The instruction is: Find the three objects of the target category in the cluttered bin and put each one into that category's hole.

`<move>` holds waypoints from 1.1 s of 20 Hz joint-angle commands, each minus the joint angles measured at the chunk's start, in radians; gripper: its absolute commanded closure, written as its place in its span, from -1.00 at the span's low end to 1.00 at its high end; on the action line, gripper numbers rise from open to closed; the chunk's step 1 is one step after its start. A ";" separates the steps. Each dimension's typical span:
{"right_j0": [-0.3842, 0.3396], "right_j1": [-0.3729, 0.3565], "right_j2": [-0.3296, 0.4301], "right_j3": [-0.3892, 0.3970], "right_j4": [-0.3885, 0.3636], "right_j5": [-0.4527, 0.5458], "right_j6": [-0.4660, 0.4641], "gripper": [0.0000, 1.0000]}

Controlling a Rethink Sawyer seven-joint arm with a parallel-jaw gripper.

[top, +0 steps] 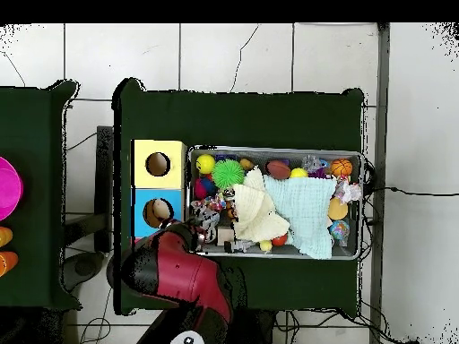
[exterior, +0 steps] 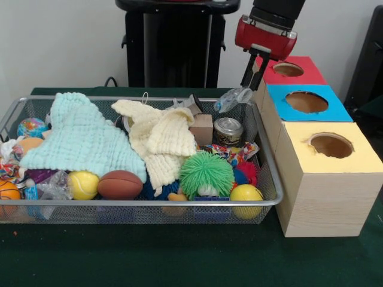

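Observation:
My gripper hangs over the far right corner of the wire bin, shut on a clear plastic bottle that dangles just above the rim. Beside it stand three boxes with holes: red, blue and yellow. In the bin lie a mint cloth, a cream cloth, a tin can, a green spiky ball, a brown football and a tennis ball. From overhead, the arm hides the red box.
A yellow ball, a wooden block, a globe ball and an orange ball also crowd the bin. Overhead, the yellow box and blue box sit left of the bin. Green tabletop lies in front.

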 commanded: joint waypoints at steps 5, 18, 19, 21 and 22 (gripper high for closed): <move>0.071 0.008 -0.031 -0.023 0.079 0.214 0.300 1.00; 0.162 0.037 -0.073 -0.035 0.137 0.241 0.354 1.00; 0.178 0.041 -0.079 -0.039 0.142 0.250 0.367 1.00; 0.192 0.052 -0.086 -0.055 0.153 0.264 0.381 1.00; 0.198 0.057 -0.089 -0.060 0.160 0.268 0.387 1.00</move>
